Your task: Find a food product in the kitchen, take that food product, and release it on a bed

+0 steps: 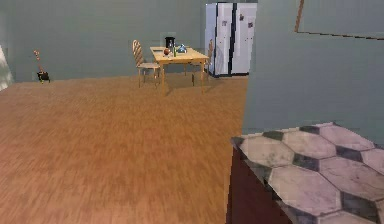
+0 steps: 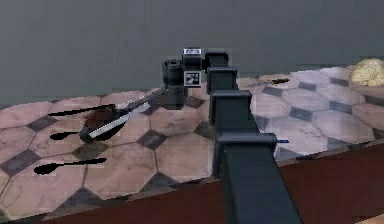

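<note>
Dark square arm (image 2: 240, 125) in stepped segments — two white squares (image 2: 191, 54) with black marks, dark jaws with thin fingers (image 2: 125, 117).

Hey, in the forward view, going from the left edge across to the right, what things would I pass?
small dark thing leaning on the wall → wooden chair → wooden table → white fridge → hexagon-tiled counter

Forward view looks far across the floor (image 1: 110, 140), tiled counter (image 1: 330, 170) lower right; arm side view sits close above it
</note>
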{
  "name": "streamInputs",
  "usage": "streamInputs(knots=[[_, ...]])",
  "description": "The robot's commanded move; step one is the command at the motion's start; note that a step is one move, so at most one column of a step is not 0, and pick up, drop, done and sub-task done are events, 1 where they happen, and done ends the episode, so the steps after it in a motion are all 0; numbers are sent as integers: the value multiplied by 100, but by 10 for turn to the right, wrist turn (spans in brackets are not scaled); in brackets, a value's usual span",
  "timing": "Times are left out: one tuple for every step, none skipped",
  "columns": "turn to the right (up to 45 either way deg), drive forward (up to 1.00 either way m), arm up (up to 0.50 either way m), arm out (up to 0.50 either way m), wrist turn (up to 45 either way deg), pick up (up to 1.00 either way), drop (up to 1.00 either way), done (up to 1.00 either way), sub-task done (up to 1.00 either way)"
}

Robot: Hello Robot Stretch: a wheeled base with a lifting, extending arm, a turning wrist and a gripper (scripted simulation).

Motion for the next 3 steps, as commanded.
streamInputs(knots=[[0,0,0,0,-450,0,0,0,0],[0,0,0,0,-60,0,0,0,0],[0,0,0,-26,0,0,0,0,0]])
